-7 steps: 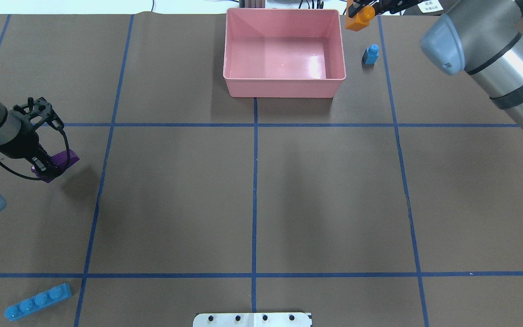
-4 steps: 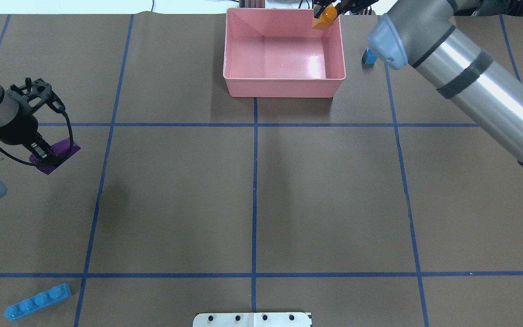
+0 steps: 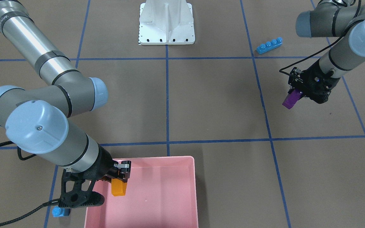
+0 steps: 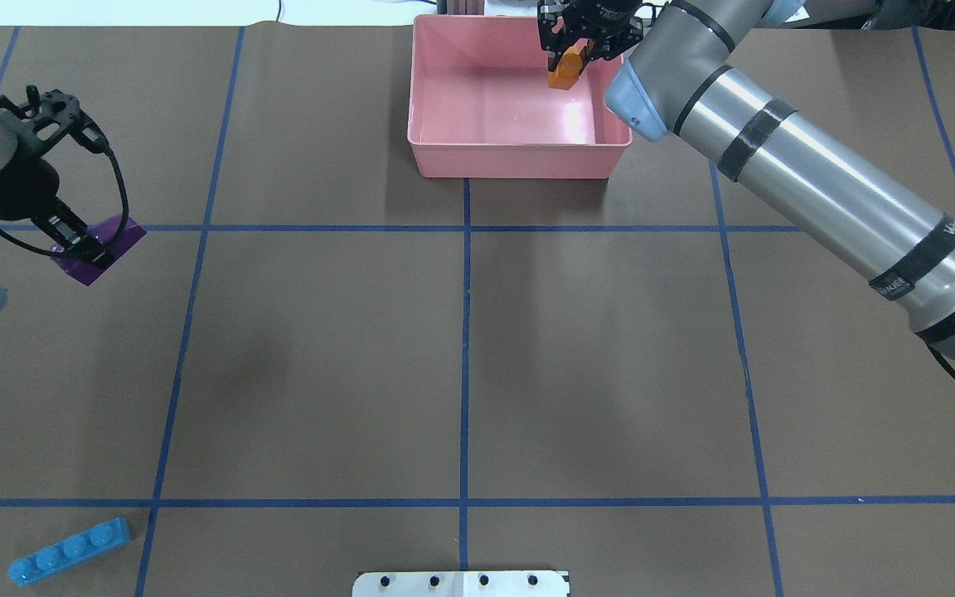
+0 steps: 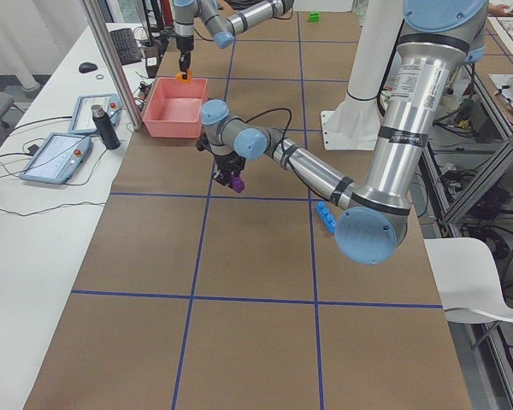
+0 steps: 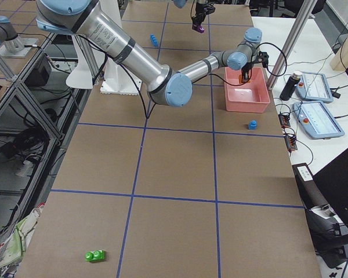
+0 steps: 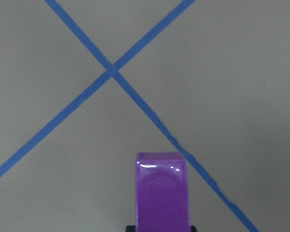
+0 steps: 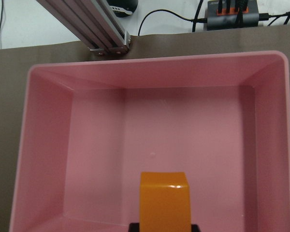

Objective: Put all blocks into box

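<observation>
While the right gripper point(image 4: 570, 55) hung over the far right part of the pink box point(image 4: 519, 162), its jaws pinched the orange block point(image 4: 565, 71) inside the box's outline. At the table's left side the left gripper point(image 4: 84, 245) had its jaws pressed on the purple block point(image 4: 104, 249), held to the left of a crossing of blue tape lines point(image 4: 464, 348). Brown paper point(image 4: 610, 373) covered the whole table, marked into large squares by that tape. The short blue block point(image 3: 59, 211) stood just right of the box; the long blue block point(image 4: 69, 551) lay at the near left corner; the green block point(image 6: 95, 255) lay far off at the right end. A white base plate point(image 4: 461, 584) sat at the near edge. Beyond the far edge a white bench point(image 6: 336, 87) carried two control tablets point(image 6: 322, 119), a dark bottle point(image 5: 103, 126) and a metal post point(image 6: 290, 43).
</observation>
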Motion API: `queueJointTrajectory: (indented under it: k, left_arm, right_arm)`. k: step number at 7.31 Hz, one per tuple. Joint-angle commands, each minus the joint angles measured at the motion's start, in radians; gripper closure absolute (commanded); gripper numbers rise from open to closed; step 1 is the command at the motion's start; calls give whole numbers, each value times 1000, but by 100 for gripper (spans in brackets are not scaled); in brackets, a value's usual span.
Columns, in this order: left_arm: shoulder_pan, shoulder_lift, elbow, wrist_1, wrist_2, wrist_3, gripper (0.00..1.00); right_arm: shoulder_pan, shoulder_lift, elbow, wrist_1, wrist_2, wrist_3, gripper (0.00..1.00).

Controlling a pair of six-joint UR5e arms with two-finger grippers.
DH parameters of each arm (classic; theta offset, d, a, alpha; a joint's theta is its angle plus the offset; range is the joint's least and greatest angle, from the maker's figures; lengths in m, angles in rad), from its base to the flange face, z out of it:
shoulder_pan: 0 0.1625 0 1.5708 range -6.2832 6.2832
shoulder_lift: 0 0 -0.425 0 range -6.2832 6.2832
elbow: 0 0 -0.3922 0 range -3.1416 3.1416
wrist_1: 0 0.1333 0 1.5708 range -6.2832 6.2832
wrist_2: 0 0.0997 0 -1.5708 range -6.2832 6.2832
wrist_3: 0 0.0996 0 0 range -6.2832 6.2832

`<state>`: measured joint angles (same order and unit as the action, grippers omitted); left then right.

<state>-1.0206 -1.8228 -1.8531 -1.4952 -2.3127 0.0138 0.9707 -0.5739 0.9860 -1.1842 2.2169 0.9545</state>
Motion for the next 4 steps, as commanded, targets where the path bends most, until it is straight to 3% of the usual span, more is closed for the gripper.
queueJointTrajectory:
  k: [1,2,4]
  left_arm:
    - [-27,-47,-6,36,-14,-21,100]
    - [-38,-109,-6,59,-74,-119,100]
    - [-45,-217,0,49,-126,-355,100]
  right_arm:
    - [-12,29,-79,8,-6,1,8]
    - [-7,35,-75,3,-3,9,0]
    - [67,4,-20,-41,68,-6,0]
